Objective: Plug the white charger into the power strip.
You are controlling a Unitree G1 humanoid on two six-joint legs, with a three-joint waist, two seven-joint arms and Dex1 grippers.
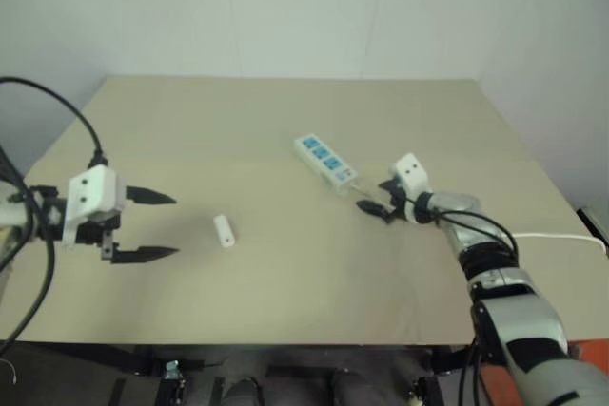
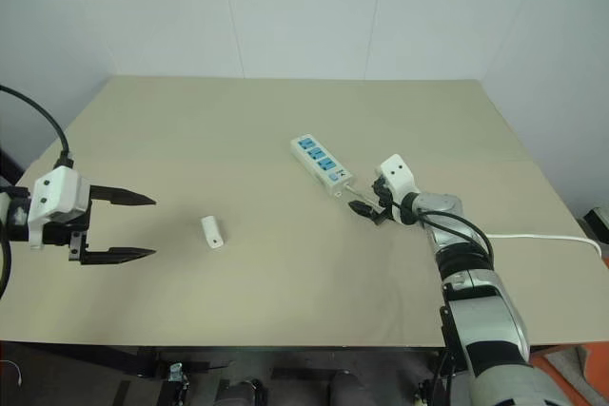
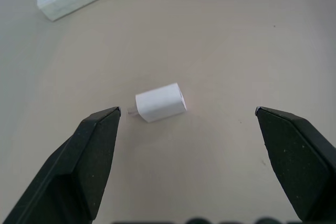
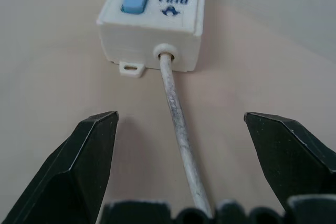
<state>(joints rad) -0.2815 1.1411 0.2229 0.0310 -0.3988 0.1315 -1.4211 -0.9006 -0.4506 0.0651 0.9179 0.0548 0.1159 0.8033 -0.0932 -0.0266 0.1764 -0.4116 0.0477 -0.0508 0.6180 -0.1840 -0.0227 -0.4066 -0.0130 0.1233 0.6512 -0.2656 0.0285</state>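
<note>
Approach step: both grippers, left (image 1: 164, 226) and right (image 2: 363, 208), gape wide, empty. Next you close right on the strip's cord; left stays open.

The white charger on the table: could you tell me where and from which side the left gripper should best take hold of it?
Probably across the white charger's flat long sides, coming from above. It lies flat on the table, prongs at one end, ahead of the open left gripper.
</note>
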